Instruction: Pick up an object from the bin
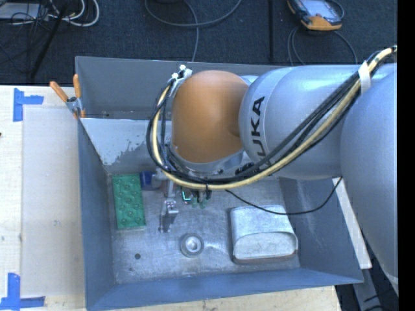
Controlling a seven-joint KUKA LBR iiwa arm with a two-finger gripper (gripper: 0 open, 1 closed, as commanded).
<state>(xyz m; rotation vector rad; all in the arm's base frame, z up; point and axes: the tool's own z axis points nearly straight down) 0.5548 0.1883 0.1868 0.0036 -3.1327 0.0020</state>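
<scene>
Your gripper (168, 219) hangs low over a bare patch of the bin (146, 254), and you can't tell from here if it's spread or pressed together. Closest thing is the green studded plate (128, 201), flat just beside it, on the side away from the arm. A round metal disc (191, 243) sits near it too, and a grey pouch (261, 233) lies beyond the disc

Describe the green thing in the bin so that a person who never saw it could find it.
Look at the floor of the grey bin, near its left wall. There lies a flat green plate with rows of studs. Its neighbours, a round disc and a pale block, are grey.
</scene>
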